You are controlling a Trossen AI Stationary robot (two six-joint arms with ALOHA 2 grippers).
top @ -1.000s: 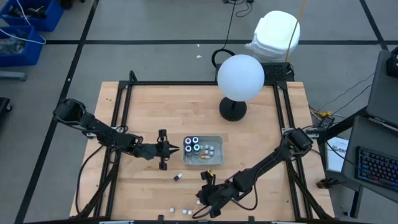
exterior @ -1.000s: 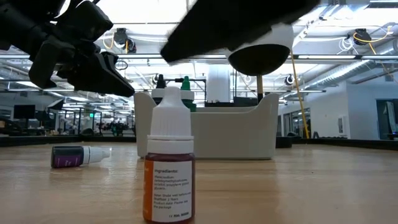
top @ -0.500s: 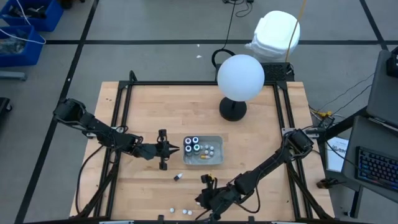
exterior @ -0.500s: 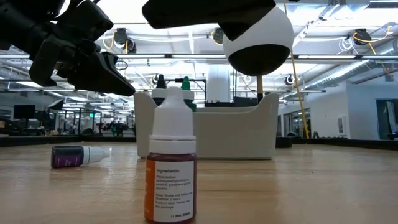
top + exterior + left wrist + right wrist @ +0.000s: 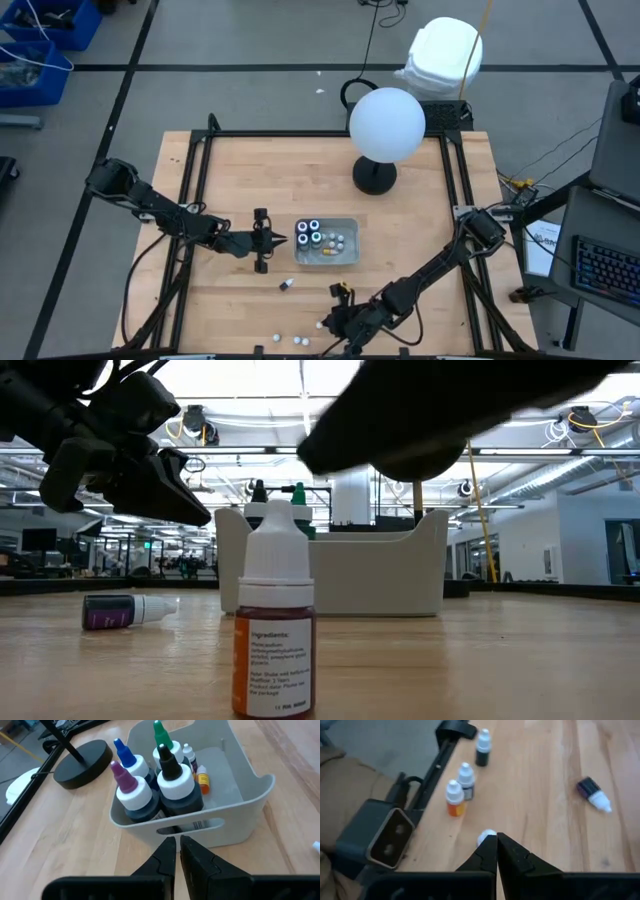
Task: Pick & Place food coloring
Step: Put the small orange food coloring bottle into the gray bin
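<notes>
In bin: we see four big bottles (image 5: 150, 785) upright, several tiny ones beside.
Loose: we count several small bottles (image 5: 460, 795) upright, one purple bottle (image 5: 593, 794) lying.

A wooden table (image 5: 420, 230) carries a tray (image 5: 349, 240), lamp base (image 5: 374, 176), loose bottles (image 5: 286, 285).

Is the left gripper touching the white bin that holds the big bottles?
Apart. In the left wrist view, the shut left gripper points at the white bin, and the fingertips end just short of its wall. The high view also shows a small gap of bare wood between them.
</notes>
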